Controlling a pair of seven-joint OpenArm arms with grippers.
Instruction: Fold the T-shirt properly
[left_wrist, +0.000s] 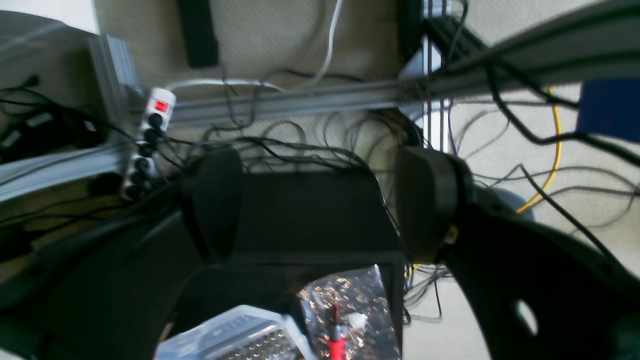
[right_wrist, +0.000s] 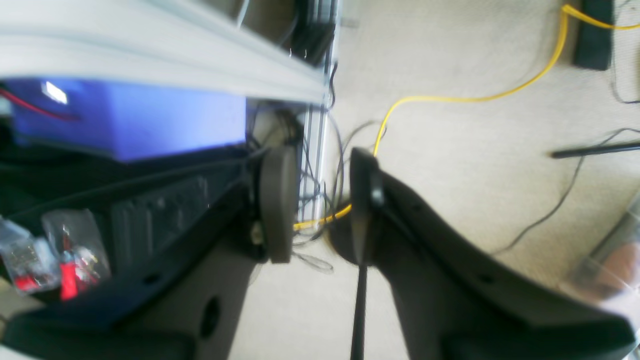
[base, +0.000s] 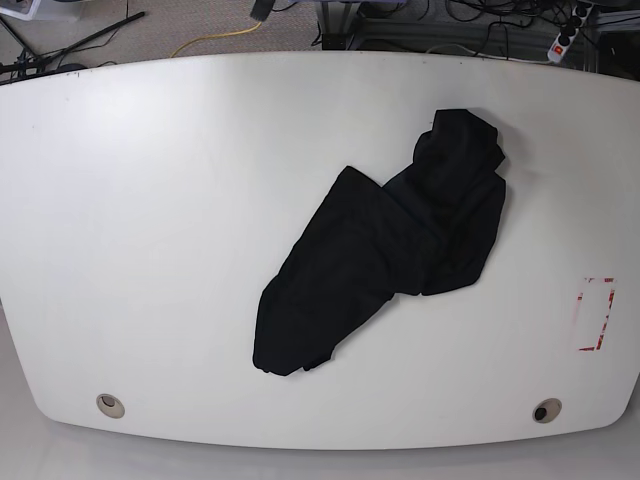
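Note:
The black T-shirt (base: 385, 250) lies crumpled in a long diagonal heap on the white table (base: 150, 250), right of centre, running from the back right toward the front middle. Neither arm shows in the base view. In the left wrist view my left gripper (left_wrist: 320, 200) stands wide open over the floor and cables, with nothing between its fingers. My right gripper (right_wrist: 320, 202) shows in the right wrist view with a narrower gap between its pads; only carpet, cables and a frame bar are seen through the gap. Neither wrist view shows the T-shirt.
A red-marked rectangle (base: 597, 314) sits near the table's right edge. Two round holes (base: 110, 405) (base: 546, 411) lie along the front edge. Below the grippers are a power strip (left_wrist: 147, 142), tangled cables, aluminium frame bars (left_wrist: 300, 102) and a blue box (right_wrist: 130, 117).

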